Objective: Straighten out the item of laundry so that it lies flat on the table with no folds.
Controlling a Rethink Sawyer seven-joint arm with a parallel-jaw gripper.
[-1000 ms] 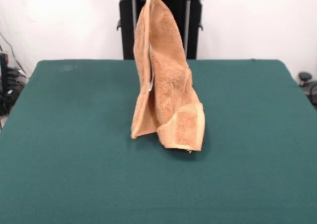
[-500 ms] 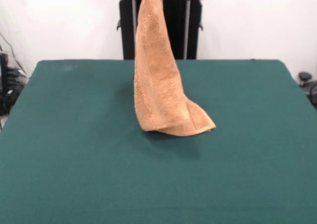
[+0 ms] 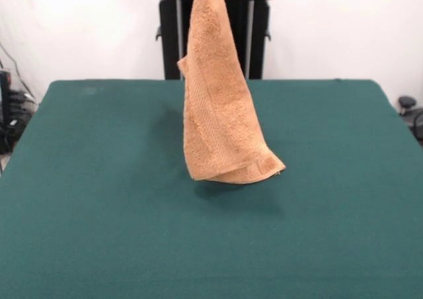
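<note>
Lifting is the step I judge to be in hand: the towel (image 3: 221,107) hangs as a narrow, doubled-over cone above the middle of the bench (image 3: 79,200), nearer the far edge than the near one, its top running out of the frame, where I cannot see the gripper or tell how it is set. Its lowest corner appears to hang just clear of the green top, over a shadow. My next move calls for lowering it and drawing it sideways, so the cloth unrolls flat instead of piling.
</note>
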